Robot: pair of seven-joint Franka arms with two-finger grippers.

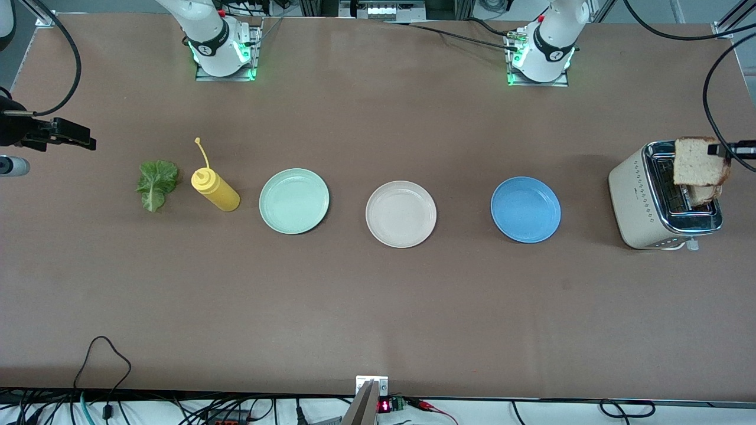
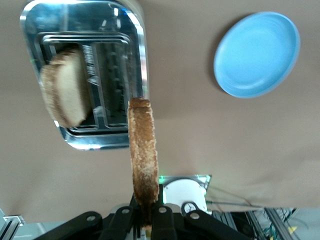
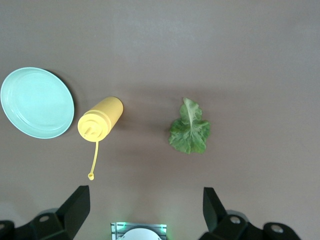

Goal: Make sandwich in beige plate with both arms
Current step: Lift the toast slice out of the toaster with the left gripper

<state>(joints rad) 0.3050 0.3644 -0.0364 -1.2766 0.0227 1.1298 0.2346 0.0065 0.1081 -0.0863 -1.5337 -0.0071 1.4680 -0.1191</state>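
Three round shallow plates lay on the brown table (image 1: 378, 307): one mint-green plate (image 1: 294, 200), one pale beige plate (image 1: 401, 213) and one blue plate (image 1: 525, 209). There were two slices of light brown bread with darker crust: one slice (image 1: 701, 161) was lifted above the toaster and a second slice (image 1: 704, 193) sat in a slot. One cream toaster with a chrome top (image 1: 641, 200) stood there, showing two slots. There was one ruffled green lettuce leaf (image 1: 156, 184) and one yellow plastic squeeze bottle with a thin nozzle (image 1: 215, 189). Two white robot arms were present, each with one black gripper: the left gripper (image 1: 722, 149) and the right gripper (image 1: 71, 134).
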